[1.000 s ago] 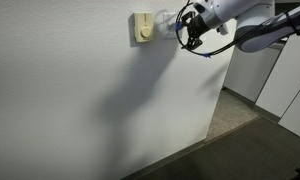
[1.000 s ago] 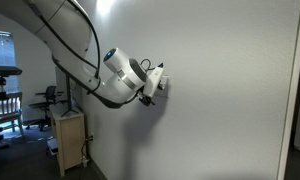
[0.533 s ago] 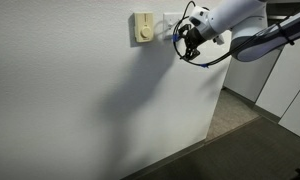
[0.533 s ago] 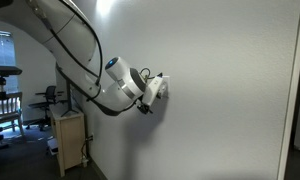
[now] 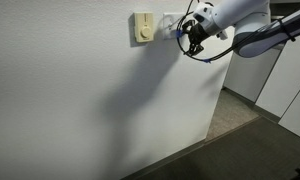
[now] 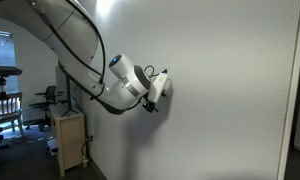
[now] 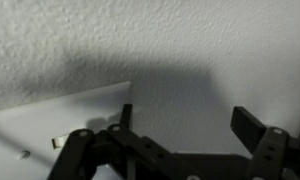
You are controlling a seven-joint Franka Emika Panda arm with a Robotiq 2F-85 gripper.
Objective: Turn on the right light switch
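Observation:
The white wall plate (image 5: 168, 21) sits on the wall just right of a cream-yellow device, and my gripper (image 5: 187, 36) covers its right part. In the wrist view the plate (image 7: 50, 118) fills the lower left, and a small toggle stub (image 7: 58, 143) shows at the edge of the gripper body. I cannot tell whether it is the right light switch. My gripper (image 7: 187, 122) is open and empty, its fingers close to the bare wall beside the plate's corner. It is also against the wall in an exterior view (image 6: 162, 88).
The cream-yellow wall device with a round knob (image 5: 142, 28) is left of the plate. The wall ends at a corner (image 5: 228, 70) to the right, with white doors beyond. A small cabinet (image 6: 68, 140) and a chair stand behind the arm.
My gripper has moved slightly down, still over the wall plate's right part. Its jaws have stayed open.

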